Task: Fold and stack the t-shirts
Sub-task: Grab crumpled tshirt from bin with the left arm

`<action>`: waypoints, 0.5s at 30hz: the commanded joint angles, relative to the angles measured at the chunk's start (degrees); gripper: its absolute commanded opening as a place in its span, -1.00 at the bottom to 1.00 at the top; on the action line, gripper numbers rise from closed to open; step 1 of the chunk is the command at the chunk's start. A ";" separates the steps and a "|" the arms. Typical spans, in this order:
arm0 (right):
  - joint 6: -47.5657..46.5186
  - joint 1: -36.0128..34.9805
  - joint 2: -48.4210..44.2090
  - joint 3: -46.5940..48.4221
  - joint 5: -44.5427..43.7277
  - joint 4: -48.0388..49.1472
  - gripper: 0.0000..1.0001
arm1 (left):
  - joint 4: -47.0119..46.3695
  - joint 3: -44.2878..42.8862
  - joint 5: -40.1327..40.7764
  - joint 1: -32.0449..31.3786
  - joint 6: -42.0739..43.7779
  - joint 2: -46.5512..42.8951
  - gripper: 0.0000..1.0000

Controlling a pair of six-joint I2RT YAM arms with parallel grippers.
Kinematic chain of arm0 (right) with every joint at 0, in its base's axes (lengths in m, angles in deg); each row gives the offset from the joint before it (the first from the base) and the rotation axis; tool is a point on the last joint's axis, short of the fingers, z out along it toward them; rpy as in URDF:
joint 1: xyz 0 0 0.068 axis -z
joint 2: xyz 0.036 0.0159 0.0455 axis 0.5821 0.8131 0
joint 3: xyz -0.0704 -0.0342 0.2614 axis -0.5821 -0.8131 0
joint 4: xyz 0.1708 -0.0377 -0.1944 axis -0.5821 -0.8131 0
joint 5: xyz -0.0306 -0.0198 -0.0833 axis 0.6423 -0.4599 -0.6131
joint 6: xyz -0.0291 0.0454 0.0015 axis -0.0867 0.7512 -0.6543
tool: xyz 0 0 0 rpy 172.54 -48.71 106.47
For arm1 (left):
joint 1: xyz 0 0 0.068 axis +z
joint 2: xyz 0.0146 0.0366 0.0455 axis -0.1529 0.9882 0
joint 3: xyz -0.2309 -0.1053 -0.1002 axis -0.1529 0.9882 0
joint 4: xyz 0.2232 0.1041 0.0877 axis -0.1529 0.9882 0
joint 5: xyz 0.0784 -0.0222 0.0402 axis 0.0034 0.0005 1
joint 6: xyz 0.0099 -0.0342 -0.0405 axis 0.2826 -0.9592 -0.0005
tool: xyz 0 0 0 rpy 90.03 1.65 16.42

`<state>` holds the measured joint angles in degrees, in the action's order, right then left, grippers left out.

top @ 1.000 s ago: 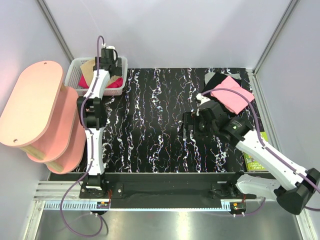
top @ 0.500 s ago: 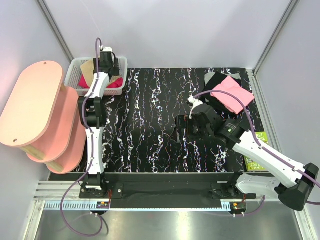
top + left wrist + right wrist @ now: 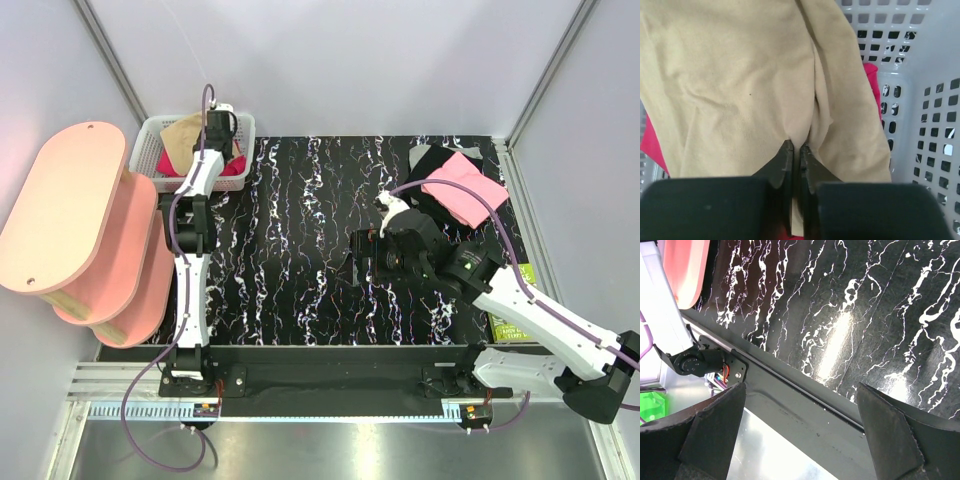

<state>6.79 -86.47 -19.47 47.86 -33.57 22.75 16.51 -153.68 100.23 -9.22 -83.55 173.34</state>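
In the white basket (image 3: 150, 132) at the back left, my left gripper (image 3: 216, 130) is shut on a fold of the tan-beige t-shirt (image 3: 184, 134). In the left wrist view the jaws (image 3: 795, 147) pinch a ridge of that tan cloth (image 3: 740, 75), which is bunched up and drapes over the magenta-red t-shirt (image 3: 873, 82). The red shirt (image 3: 232, 168) lies underneath in the basket. A folded pink t-shirt (image 3: 465, 190) rests on a black t-shirt (image 3: 430, 160) at the back right. My right gripper (image 3: 356, 268) hovers wide open and empty over the middle of the table (image 3: 800, 432).
A pink tiered shelf (image 3: 70, 210) stands off the table's left edge. A green book (image 3: 515, 325) lies at the right edge, partly under my right arm. The basket's perforated wall (image 3: 925, 100) is close on the left gripper's right. The table's black front rail (image 3: 790, 385) shows below the right gripper.
My left gripper went from open to shut on the tan-beige t-shirt, and the cloth now bunches higher in the basket. My right arm swung left toward the table's middle, still open.
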 commanded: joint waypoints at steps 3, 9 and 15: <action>1.23 -1.25 -1.77 1.92 -1.74 1.71 1.00 | -2.37 0.59 2.89 0.43 1.25 -5.13 -1.00; 0.71 -2.56 -1.59 2.80 -2.27 1.79 0.99 | -1.76 4.11 -1.13 0.43 -0.25 -14.61 -1.00; 0.09 -4.93 -1.77 2.89 -4.20 1.71 1.00 | 3.60 4.89 -9.47 0.34 -3.76 -28.85 -1.00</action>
<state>7.17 -89.60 -19.80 48.54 -35.10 22.94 20.62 -148.31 97.76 -9.02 -84.62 160.51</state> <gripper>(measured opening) 0.994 0.030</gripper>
